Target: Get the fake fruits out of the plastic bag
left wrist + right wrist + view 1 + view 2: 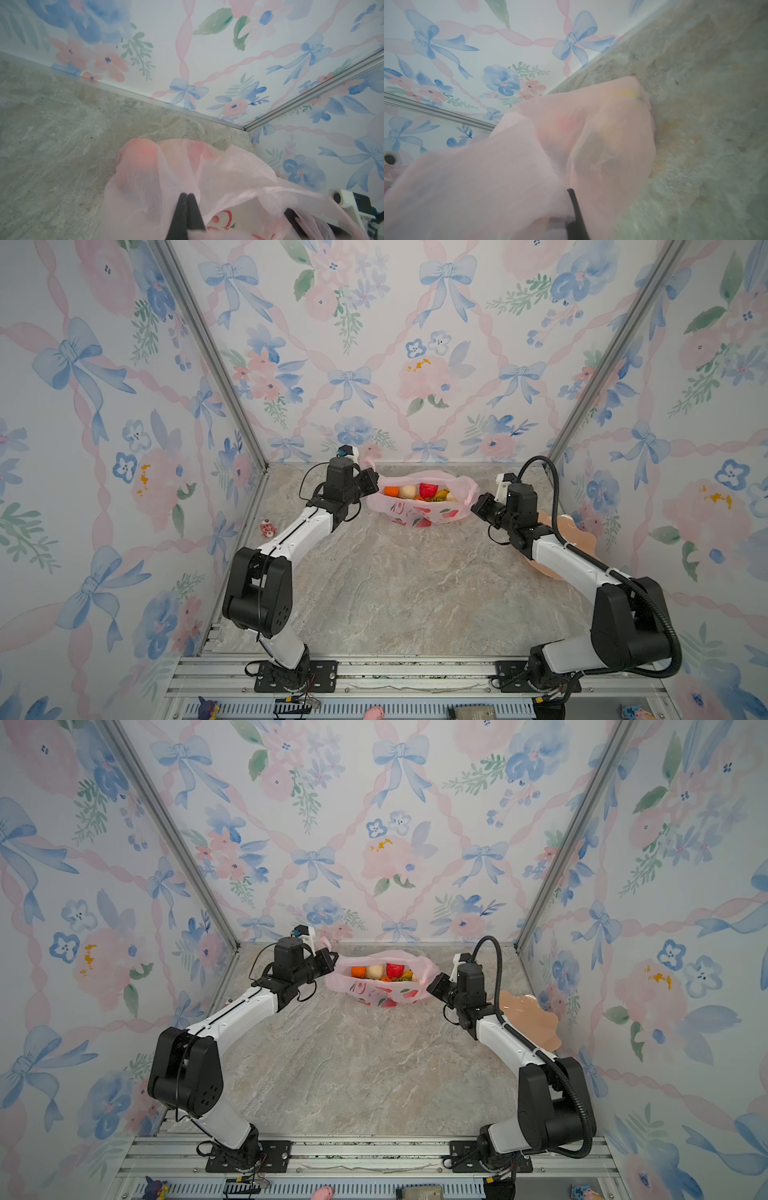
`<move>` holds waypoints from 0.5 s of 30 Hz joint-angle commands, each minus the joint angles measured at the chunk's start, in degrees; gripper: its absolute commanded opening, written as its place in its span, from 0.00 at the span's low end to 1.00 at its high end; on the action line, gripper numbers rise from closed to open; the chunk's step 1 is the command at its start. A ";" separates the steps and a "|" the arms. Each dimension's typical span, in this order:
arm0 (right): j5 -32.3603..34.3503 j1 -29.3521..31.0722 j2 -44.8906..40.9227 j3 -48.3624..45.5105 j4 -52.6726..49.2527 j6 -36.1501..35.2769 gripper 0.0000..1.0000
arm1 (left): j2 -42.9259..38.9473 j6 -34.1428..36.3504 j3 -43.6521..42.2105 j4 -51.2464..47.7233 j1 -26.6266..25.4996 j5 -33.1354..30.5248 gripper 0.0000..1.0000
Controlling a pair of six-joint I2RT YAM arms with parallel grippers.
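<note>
Your left gripper (375, 484) is at the left end of the bag (415, 515), with its jaws pressed together on a pinch of the pink film. The left wrist view shows no gap between the fingers. From there the bag runs rightward, its long axis parallel to the back edge of the bench (395, 580) and close to it, well away from the front edge. The mouth faces up and is stretched open between the two holds. The fruits (419, 492) lie in a row along that same axis: an orange (390, 490) nearest your left gripper, then a pale pear (408, 491), a red fruit (428, 490), and a banana (443, 493) toward the right end. Your right gripper (474, 506) is closed on the bag's right end, and the right wrist view shows film draped around its finger. Each gripper sits beside the row, not over it, and about equally near its own end. I judge that neither can reach in without letting go. The fruits lie inward from both grippers, so whichever one releases must come over the mouth from above.
</note>
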 commanded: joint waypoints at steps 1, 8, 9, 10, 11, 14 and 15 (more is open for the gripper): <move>-0.54 0.43 2.38 -3.37 4.95 3.05 0.00 | 6.18 -4.02 -5.23 7.44 1.66 6.67 0.01; -1.11 2.31 6.01 -0.58 5.61 3.79 0.00 | 6.08 -0.15 -5.99 5.76 0.93 5.21 0.48; -0.76 2.56 5.89 -0.04 5.12 3.41 0.00 | 4.51 1.31 -6.29 3.94 0.48 3.19 0.56; -0.45 2.75 5.72 0.33 4.55 3.08 0.00 | 3.18 2.47 -6.51 2.26 -0.10 1.32 0.62; -0.14 3.05 5.53 0.70 3.90 2.50 0.00 | 1.76 3.57 -6.70 0.11 -0.62 -0.78 0.67; 0.54 3.68 5.27 1.54 2.41 1.24 0.00 | -1.79 4.53 -9.24 -1.43 -1.82 -3.28 0.78; 0.67 3.78 5.19 1.70 2.23 1.15 0.00 | -2.49 4.32 -9.98 -1.43 -2.03 -3.15 0.80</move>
